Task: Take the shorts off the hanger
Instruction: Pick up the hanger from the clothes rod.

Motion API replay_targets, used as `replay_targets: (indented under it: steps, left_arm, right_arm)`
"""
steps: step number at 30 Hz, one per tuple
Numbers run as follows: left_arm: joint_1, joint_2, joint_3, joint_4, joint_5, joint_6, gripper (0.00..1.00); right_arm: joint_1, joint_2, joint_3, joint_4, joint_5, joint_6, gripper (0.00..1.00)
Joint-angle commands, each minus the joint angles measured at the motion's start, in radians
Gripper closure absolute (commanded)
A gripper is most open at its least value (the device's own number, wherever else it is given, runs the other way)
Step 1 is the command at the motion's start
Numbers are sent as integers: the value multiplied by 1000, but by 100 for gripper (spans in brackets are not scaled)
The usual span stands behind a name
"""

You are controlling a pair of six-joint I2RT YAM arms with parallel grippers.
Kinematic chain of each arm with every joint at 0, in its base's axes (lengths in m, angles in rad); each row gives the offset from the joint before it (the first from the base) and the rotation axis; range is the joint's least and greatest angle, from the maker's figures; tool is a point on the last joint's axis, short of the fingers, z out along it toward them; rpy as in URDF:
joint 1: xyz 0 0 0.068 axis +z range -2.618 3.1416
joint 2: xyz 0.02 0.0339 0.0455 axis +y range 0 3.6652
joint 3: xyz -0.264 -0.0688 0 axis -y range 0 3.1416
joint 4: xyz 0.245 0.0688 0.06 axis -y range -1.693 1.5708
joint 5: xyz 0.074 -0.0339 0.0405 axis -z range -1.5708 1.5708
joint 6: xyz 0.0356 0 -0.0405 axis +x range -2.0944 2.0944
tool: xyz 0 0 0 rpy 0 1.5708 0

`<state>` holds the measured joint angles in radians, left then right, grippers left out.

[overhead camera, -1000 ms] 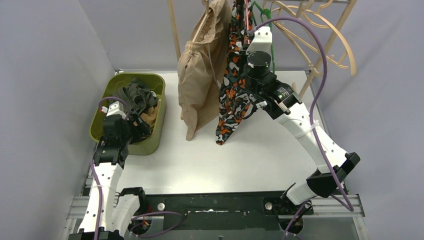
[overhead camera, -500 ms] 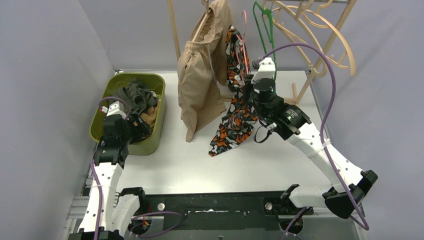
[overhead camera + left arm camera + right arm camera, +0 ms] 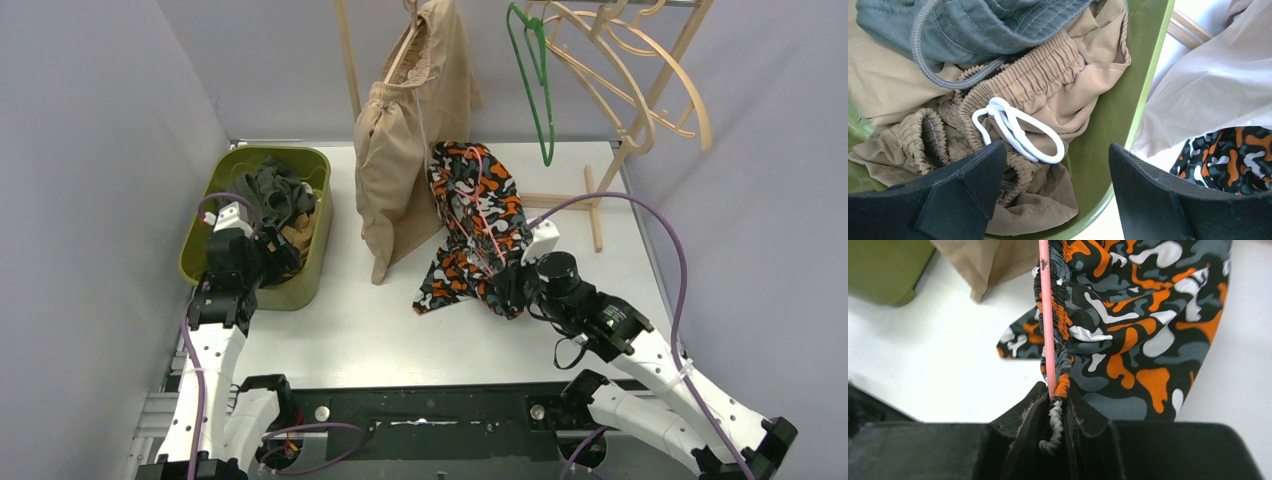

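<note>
The camouflage shorts are held crumpled above the white table, still threaded on a thin pink hanger. My right gripper is shut on their gathered waistband together with the pink hanger, at the shorts' near edge. The beige shorts hang from a wooden hanger at the back, touching the camouflage pair. My left gripper stands open over the green bin, above brown shorts and dark olive shorts, holding nothing.
A green wire hanger and several bare wooden hangers hang on the wooden rack at the back right. The rack's foot rests on the table right of the camouflage shorts. Grey walls close in both sides.
My right gripper has pulled the camouflage shorts and pink hanger down off the rack and toward the near edge, above the table. The left arm has not moved.
</note>
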<state>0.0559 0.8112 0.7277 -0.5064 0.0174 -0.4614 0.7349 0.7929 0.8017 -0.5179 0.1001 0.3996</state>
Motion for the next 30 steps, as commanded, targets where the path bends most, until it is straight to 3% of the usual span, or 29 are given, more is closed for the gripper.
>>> replay_targets:
  steps: [1, 7, 17, 23, 27, 30]
  left_arm:
    - [6, 4, 8, 50, 35, 12, 25]
    - [2, 2, 6, 49, 41, 12, 25]
    - [-81, -21, 15, 19, -14, -4, 25]
    - [-99, -63, 56, -3, 34, -113, 25]
    - [-102, -84, 138, -50, 35, -106, 25]
    - [-105, -90, 173, -91, 67, -93, 26]
  right_arm:
    - [10, -116, -40, 25, -126, 88, 100]
    - [9, -227, 38, -28, -293, 49, 100]
    - [11, -313, 273, -164, -403, -106, 100]
    - [10, -245, 143, -221, -436, -132, 100]
    - [11, -196, 3, -144, -574, -101, 100]
    - [12, -201, -43, -101, -577, -108, 100]
